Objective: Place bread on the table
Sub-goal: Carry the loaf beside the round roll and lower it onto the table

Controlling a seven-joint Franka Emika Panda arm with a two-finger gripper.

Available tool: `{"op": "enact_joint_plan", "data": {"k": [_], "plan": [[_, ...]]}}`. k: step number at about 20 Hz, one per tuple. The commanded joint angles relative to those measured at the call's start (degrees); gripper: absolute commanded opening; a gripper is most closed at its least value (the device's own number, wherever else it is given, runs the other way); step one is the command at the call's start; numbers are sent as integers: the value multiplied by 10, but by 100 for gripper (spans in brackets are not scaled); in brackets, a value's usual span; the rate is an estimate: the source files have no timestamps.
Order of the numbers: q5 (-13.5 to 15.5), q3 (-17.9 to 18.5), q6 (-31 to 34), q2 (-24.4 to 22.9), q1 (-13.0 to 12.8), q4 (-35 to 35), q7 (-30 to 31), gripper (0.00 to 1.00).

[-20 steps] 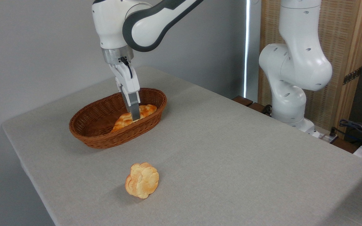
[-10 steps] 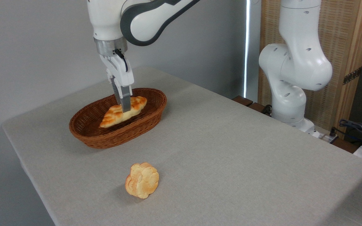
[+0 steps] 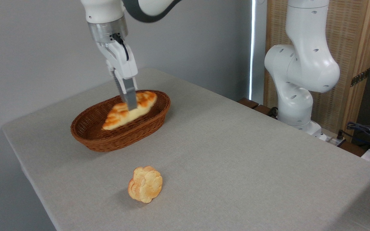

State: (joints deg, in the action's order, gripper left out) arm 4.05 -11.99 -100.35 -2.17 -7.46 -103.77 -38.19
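Observation:
The bread (image 3: 120,114), a long braided golden-orange loaf, hangs tilted above the brown wicker basket (image 3: 120,136), its right end higher than its left. My gripper (image 3: 131,105) comes down from above and is shut on the bread near its middle. The loaf is lifted clear of the basket floor and sits about level with the rim. The table (image 3: 236,154), covered in light grey-beige cloth, spreads out in front of and to the right of the basket.
A round knobbly pale-golden bun (image 3: 145,184) stands on the cloth in front of the basket. The white base of the arm (image 3: 300,80) rises at the table's far right edge, with cables (image 3: 365,131) beside it.
The gripper has risen out of the basket with the bread in it, lifting the loaf from the basket floor to rim height and drifting slightly right in the last half second.

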Motion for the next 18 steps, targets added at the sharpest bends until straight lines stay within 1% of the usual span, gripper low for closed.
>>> {"op": "enact_joint_plan", "data": {"k": [1, 3, 4, 5, 6, 7, 8, 10, 11, 18], "plan": [[-69, 4, 32, -3, 4, -11, -45, 37], [-90, 4, 31, -5, 26, -41, -60, 37], [-103, 4, 27, -7, 31, -54, -65, 40], [-106, 4, 26, -12, 38, -65, -65, 51], [-106, 4, 26, -16, 40, -75, -66, 59], [-107, 4, 26, -20, 40, -84, -65, 74], [-108, 4, 26, -21, 41, -93, -65, 82], [-140, 4, 27, -21, 46, -108, -62, 100], [-143, 4, 27, -21, 46, -112, -60, 100], [-145, 4, 27, -22, 47, -111, -61, 100]]}}
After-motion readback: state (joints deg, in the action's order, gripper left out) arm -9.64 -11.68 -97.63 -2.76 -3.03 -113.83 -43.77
